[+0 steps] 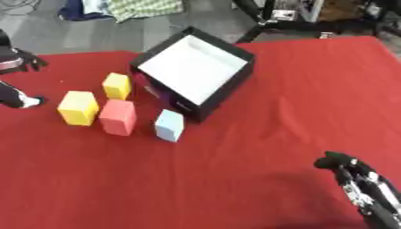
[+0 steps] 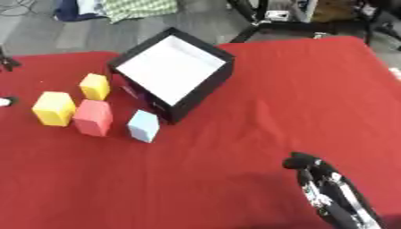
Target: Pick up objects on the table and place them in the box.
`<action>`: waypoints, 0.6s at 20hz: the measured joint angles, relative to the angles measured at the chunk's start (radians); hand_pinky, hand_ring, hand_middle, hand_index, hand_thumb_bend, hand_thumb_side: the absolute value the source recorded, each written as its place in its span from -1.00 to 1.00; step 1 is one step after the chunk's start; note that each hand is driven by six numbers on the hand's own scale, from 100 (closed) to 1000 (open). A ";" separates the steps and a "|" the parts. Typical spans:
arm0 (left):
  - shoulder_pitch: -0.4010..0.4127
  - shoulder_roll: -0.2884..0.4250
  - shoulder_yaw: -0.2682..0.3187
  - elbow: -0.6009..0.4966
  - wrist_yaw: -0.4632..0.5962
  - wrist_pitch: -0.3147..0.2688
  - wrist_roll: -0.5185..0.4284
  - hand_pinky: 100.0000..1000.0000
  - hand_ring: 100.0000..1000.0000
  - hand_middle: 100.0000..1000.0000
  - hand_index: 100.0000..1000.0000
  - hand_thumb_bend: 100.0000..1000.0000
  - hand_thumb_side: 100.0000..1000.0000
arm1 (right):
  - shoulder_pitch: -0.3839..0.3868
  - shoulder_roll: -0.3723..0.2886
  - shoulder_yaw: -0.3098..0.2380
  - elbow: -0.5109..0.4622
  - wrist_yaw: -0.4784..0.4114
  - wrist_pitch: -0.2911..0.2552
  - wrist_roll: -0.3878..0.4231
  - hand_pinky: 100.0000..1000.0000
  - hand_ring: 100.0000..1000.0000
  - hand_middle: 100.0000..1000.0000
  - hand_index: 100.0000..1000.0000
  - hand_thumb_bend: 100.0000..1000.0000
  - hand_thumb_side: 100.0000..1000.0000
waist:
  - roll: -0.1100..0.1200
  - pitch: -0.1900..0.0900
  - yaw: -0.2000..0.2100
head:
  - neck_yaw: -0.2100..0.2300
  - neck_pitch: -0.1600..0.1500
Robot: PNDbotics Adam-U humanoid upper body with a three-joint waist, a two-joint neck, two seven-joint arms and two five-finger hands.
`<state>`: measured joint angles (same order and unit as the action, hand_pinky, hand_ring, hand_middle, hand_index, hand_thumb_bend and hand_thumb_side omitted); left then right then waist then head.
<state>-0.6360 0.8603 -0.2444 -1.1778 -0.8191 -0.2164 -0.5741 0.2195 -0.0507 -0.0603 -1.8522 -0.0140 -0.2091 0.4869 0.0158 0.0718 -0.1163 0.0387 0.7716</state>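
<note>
Sitting left of centre on the red worktop [image 1: 297, 89] are four blocks [image 1: 119, 117] (two yellow, one pink, one pale blue), beside the black box [image 1: 196, 69]. Right robot hand [image 1: 368, 190] is showing lower right, holding nothing; finger state unclear. Left robot hand [image 1: 15, 96] is barely showing at the left edge.

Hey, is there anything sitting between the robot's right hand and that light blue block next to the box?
Nothing visible. Only bare red cloth lies between the right hand, low at the right, and the light blue block. The black box sits just beyond the block, and the pink block is to its left.
</note>
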 measured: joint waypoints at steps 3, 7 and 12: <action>-0.008 -0.018 0.003 0.020 -0.054 -0.037 -0.019 0.58 0.63 0.62 0.93 -0.30 -0.20 | 0.000 0.001 0.000 0.000 0.000 0.000 0.000 1.00 0.57 0.38 0.64 -1.00 -0.04 | -0.002 0.000 0.000 | 0.002 0.000; -0.020 -0.053 0.011 0.065 -0.129 -0.078 -0.028 0.60 0.67 0.66 0.94 -0.25 -0.06 | 0.000 0.002 0.000 0.000 0.000 0.000 0.000 1.00 0.57 0.38 0.64 -1.00 -0.04 | -0.005 0.000 0.000 | 0.003 0.000; -0.044 -0.103 0.025 0.131 -0.198 -0.114 0.009 0.61 0.67 0.68 0.95 -0.26 0.00 | 0.000 0.002 0.000 0.000 0.000 0.000 0.000 1.00 0.57 0.38 0.64 -1.00 -0.03 | -0.005 0.000 0.000 | 0.004 0.000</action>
<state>-0.6802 0.7570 -0.2194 -1.0465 -1.0167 -0.3308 -0.5650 0.2196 -0.0484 -0.0602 -1.8520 -0.0140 -0.2088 0.4868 0.0103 0.0718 -0.1166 0.0423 0.7716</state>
